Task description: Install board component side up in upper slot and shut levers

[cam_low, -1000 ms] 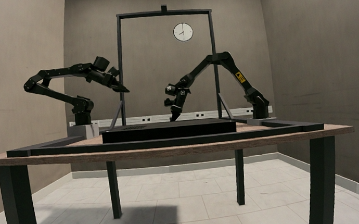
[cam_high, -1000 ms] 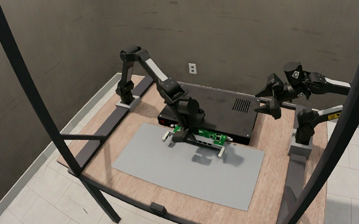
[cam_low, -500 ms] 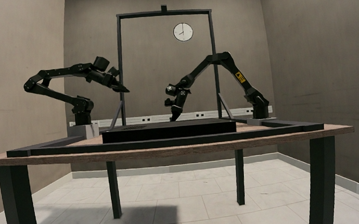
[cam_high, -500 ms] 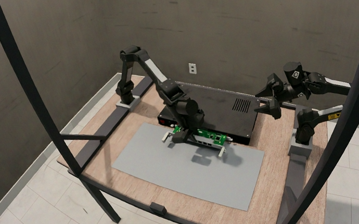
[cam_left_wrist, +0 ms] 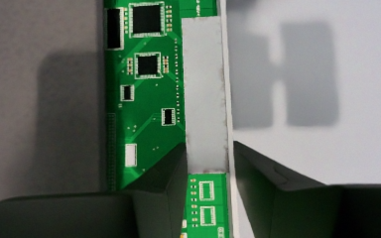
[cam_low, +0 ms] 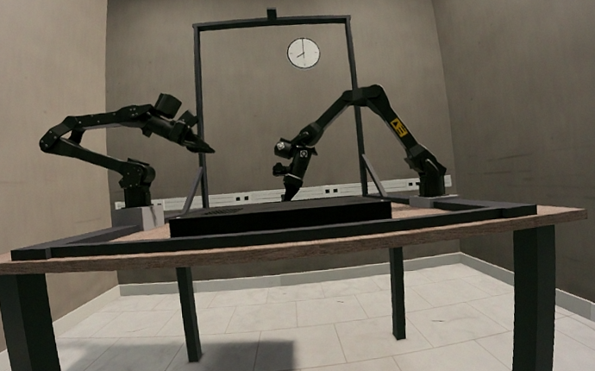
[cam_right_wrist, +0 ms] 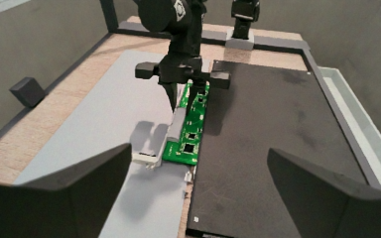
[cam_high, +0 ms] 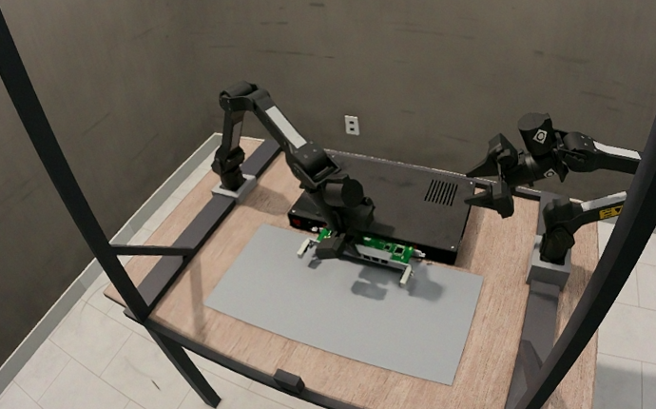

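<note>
The black enclosure (cam_high: pixel 394 203) stands at the back of the bench in the top view, at the near side in the exterior view (cam_low: pixel 281 215) and on the right in the right wrist view (cam_right_wrist: pixel 278 134). The green board (cam_high: pixel 382 246) lies component side up, its far edge inside the enclosure's front slot and its grey panel (cam_left_wrist: pixel 205 99) outside it. A white lever (cam_high: pixel 304 245) sticks out at one end of the panel and another (cam_high: pixel 406 273) at the other end. My left gripper (cam_high: pixel 336 242) is shut on the panel (cam_left_wrist: pixel 207 166) near one end. My right gripper (cam_high: pixel 491 180) is open and empty in the air beside the enclosure's vented corner (cam_right_wrist: pixel 198 198).
A grey mat (cam_high: pixel 347 308) lies in front of the enclosure. Dark rails (cam_high: pixel 190 239) run along the bench's sides, with the arm bases on them. A black gantry frame (cam_low: pixel 270 23) stands over the bench.
</note>
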Controlling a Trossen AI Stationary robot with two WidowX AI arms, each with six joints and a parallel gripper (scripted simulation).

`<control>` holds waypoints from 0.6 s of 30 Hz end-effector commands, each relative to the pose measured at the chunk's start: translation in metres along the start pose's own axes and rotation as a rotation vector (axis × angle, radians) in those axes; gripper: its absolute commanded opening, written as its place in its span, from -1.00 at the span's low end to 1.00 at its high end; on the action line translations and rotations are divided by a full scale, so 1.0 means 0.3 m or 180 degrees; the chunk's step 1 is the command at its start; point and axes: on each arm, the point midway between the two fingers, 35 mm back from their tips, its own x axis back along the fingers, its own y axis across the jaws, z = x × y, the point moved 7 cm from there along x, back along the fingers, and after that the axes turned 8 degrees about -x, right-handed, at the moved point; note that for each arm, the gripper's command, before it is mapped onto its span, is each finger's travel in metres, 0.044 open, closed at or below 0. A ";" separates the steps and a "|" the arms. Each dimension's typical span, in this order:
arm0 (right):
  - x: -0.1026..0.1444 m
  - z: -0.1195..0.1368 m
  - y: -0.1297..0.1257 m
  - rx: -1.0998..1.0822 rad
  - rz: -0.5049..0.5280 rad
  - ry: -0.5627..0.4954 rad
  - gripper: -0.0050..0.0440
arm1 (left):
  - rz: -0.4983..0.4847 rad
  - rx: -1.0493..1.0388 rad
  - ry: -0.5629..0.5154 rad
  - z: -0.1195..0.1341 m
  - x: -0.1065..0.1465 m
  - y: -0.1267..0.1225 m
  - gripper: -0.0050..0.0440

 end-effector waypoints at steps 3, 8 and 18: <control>0.009 -0.016 0.002 -0.0006 -0.0005 -0.0048 0.84 | 0.0008 0.0062 -0.0136 -0.024 0.054 0.043 -0.47; 0.007 -0.013 0.001 -0.0013 0.0010 -0.0044 0.84 | -0.0001 0.0061 -0.0134 -0.018 0.052 0.072 -0.47; -0.024 0.006 0.007 -0.0029 0.0038 -0.0004 0.84 | -0.0008 0.0067 -0.0135 -0.019 0.053 0.073 -0.47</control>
